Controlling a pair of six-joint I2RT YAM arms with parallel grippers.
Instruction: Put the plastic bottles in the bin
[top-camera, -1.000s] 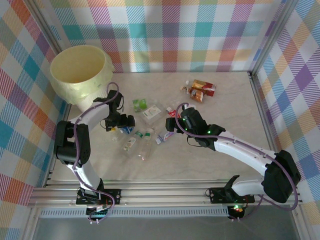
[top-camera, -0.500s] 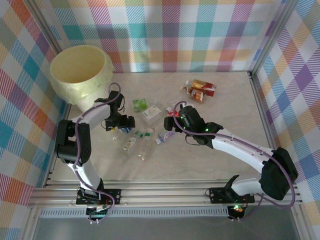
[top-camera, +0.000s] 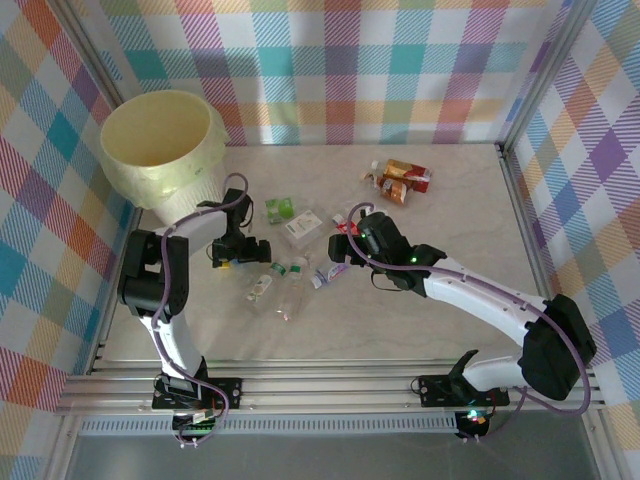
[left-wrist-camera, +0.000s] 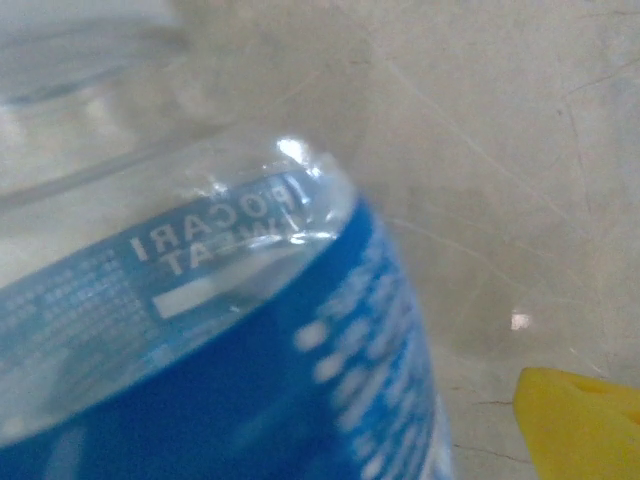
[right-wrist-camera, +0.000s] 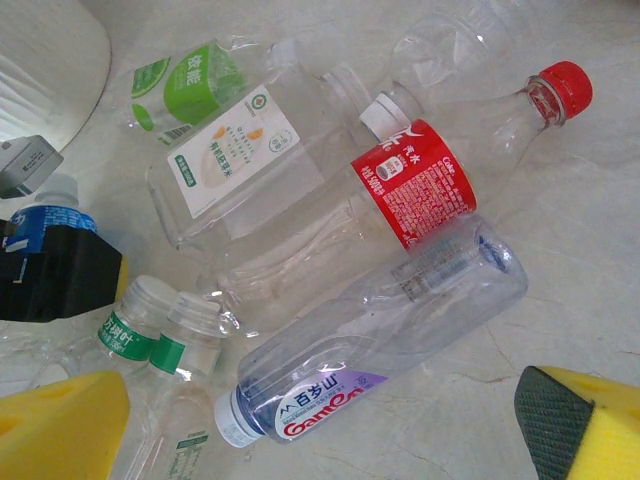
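Plastic bottles (right-wrist-camera: 415, 185): scattered on tabletop (top-camera: 450, 240); none seen in bin (top-camera: 160, 135). Left tool (top-camera: 248, 252), right tool (right-wrist-camera: 320, 425): spread wide, nothing held.

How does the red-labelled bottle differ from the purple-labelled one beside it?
The red-labelled bottle has a red cap pointing upper right; the purple-labelled bottle has a white cap pointing lower left. Both are clear and lie on their sides.

Bin (top-camera: 150, 182) back-left; bottles (top-camera: 291, 292) clustered centre, right of it.
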